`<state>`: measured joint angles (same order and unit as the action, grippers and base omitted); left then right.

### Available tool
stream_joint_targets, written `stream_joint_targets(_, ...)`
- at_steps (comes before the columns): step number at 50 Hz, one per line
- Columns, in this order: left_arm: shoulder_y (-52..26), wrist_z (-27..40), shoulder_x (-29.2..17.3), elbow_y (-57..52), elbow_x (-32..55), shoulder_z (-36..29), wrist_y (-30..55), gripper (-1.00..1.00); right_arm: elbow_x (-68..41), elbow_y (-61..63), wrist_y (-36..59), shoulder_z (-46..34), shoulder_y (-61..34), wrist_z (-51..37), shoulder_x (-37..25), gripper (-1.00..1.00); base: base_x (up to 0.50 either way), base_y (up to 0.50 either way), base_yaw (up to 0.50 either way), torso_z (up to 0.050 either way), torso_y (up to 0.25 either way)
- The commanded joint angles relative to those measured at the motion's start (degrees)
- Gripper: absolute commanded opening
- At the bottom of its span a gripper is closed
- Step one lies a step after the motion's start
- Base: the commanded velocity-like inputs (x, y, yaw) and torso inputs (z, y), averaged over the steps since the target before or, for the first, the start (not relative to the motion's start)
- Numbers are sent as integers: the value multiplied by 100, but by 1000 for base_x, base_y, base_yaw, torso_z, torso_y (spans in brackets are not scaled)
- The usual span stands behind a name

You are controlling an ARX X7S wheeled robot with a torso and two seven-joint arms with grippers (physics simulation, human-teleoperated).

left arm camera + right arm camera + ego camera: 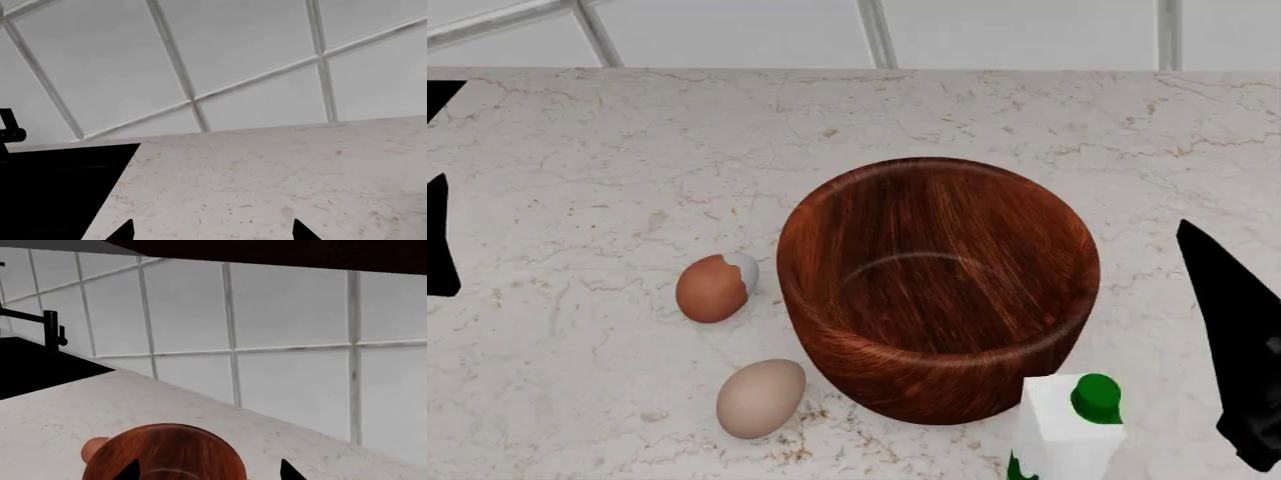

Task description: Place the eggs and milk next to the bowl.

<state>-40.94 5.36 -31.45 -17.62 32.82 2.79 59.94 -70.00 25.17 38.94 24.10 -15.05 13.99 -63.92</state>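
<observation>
The bowl (941, 290) of dark reddish-brown wood stands mid-counter. Left of it lie the eggs: a reddish-brown one (710, 288) with a whitish end, close to the bowl's wall, and a pale beige one (761, 398) nearer the front. The milk (1068, 428), a white carton with a green cap, stands upright against the bowl's front right. My left gripper (213, 232) is open over bare counter. My right gripper (210, 472) is open, with the bowl (167, 450) and the reddish egg (93, 447) beyond its tips. Both arms show only as black shapes at the head view's side edges.
The marble counter (587, 150) ends at a white tiled wall (734, 25). A black sink (40, 370) with a black faucet (50, 330) lies off to the left. The right arm (1241, 350) hangs just right of the milk.
</observation>
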Motion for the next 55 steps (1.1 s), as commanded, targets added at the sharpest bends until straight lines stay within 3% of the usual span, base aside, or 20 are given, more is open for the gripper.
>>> stream_joint_targets(1,71,4,-260,-610,275,271,419,100,-364,189,415,949,277,-411,-110,100,0,0,0,0,0)
stream_joint_targets(17,314,52,-767,-1684,1071,1222,1449,100,-310,523,1283,2969,1279,-726,346,100,0,0,0,0,0)
stream_joint_targets(37,885,93,-961,-2813,2275,3112,2554,100,-415,963,2356,5312,2062,-1050,1000,100,0,0,0,0,0)
stream_joint_targets(44,1262,217,-1005,-3211,3287,4331,2937,100,-380,1094,2528,6021,2222,-1156,1279,100,0,0,0,0,0)
stream_joint_targets(52,2175,1115,-1234,-3419,5273,5698,2869,100,-211,1390,2571,6838,2635,-748,1931,100,0,0,0,0,0)
stream_joint_targets(55,2549,927,-1205,-3562,5382,6102,2776,100,-86,1420,2504,7121,2779,-508,2214,100,-3,0,0,0,0)
